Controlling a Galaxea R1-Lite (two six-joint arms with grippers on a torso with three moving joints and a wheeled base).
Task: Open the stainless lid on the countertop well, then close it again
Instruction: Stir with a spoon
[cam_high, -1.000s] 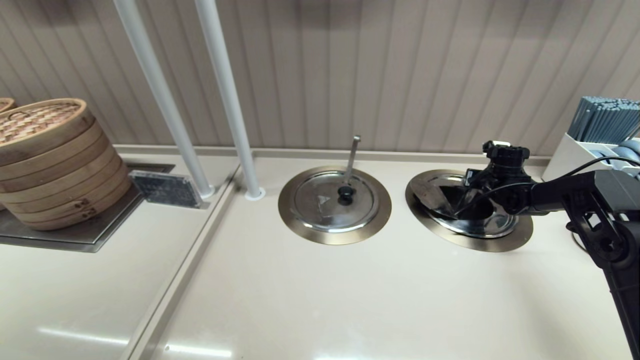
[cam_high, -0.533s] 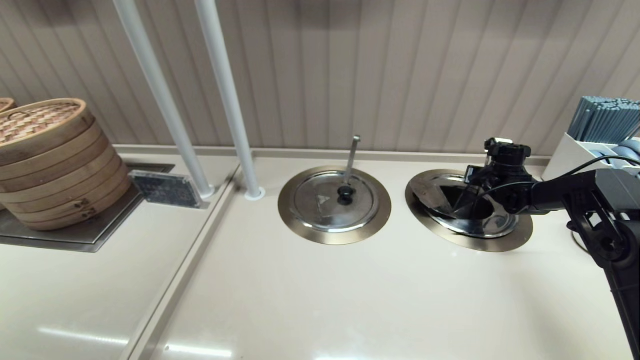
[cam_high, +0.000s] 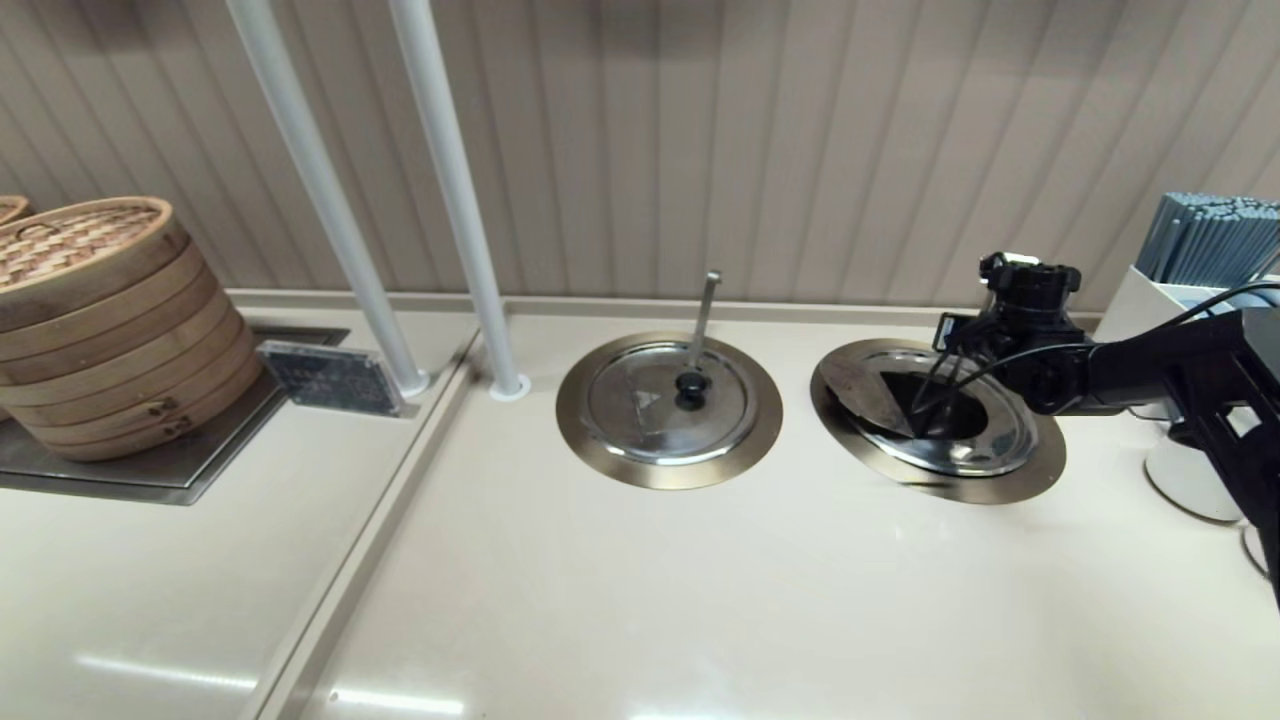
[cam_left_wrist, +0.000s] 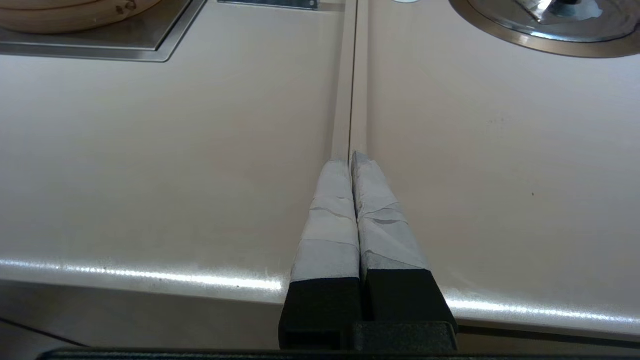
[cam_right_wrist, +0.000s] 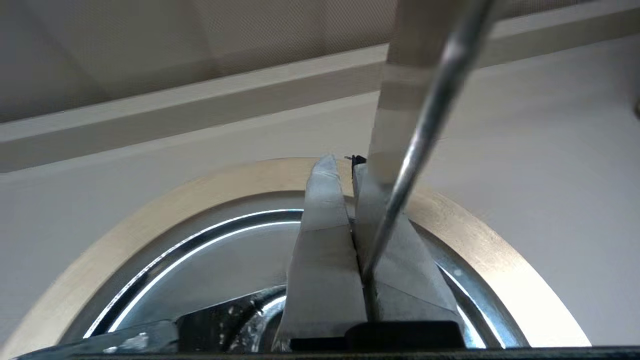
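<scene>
The stainless lid (cam_high: 985, 440) lies in the countertop well, inside the brass-coloured ring (cam_high: 1040, 470). Its flap is folded over to the left, leaving a dark opening. Its black knob is hidden. My right gripper (cam_high: 972, 342) hovers over the back of the lid, and the arm reaches in from the right. In the right wrist view the taped fingers (cam_right_wrist: 325, 235) are pressed together, so the right gripper (cam_right_wrist: 345, 164) is shut, above the lid (cam_right_wrist: 220, 260) and the ring (cam_right_wrist: 165, 200). The slanting ladle handle (cam_right_wrist: 430, 115) crosses in front of one finger. My left gripper (cam_left_wrist: 351, 157) is parked, shut, over the counter's front edge.
The twin lid (cam_high: 668, 400) with its upright ladle handle (cam_high: 706, 310) sits left of the well. Two white poles (cam_high: 450, 200) rise to the left of it. Bamboo steamers (cam_high: 100, 320) stand at the far left. A white holder of grey chopsticks (cam_high: 1200, 260) stands right of the arm.
My right gripper and forearm have moved to the right and a little higher, toward the back of the lid. The lid, the twin lid and the left arm have not moved.
</scene>
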